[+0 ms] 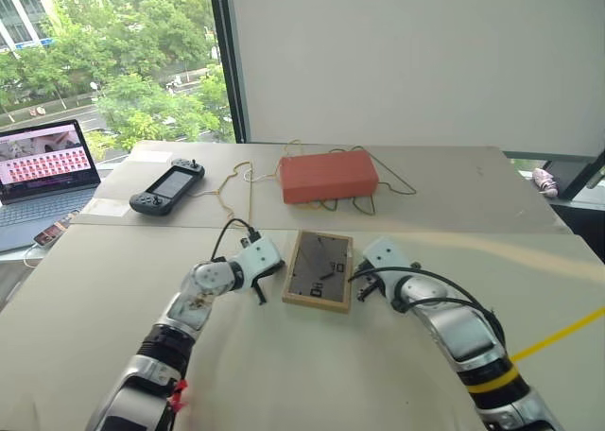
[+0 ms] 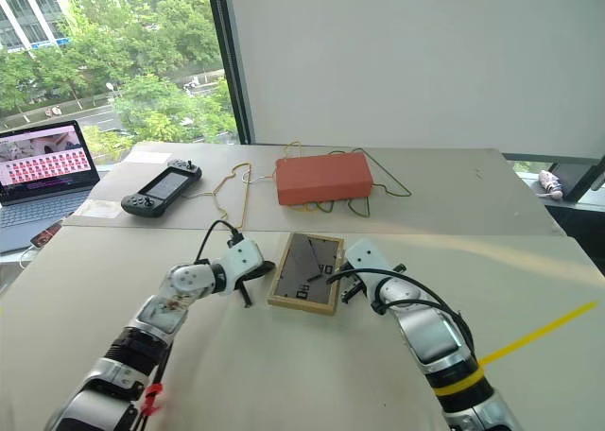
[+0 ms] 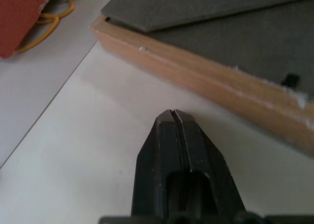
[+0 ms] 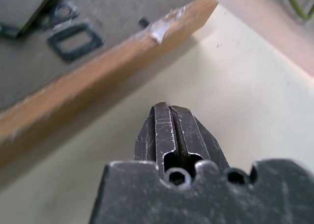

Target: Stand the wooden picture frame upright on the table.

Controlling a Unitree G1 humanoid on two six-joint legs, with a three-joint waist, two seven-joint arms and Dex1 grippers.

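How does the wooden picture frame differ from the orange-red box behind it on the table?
The wooden picture frame is thin and lies flat, dark grey back up; the orange-red box is thicker and one solid colour. The frame lies between the two shut tools, the box farther back, over a yellow cord. Both are rectangular and rest on the table.

An orange-red rectangular box [image 1: 328,176] lies flat toward the far side of the tabletop, and the other things are placed from it. A yellow-green cord [image 1: 236,181] loops out from under the box on both sides and trails away to its left. Further left of the box rests a dark handheld game console [image 1: 167,187], screen up. Well beyond the console, at the far left, an open laptop [image 1: 43,157] shows a lit screen. Behind and left of the box, a window [image 1: 113,53] looks onto green trees.
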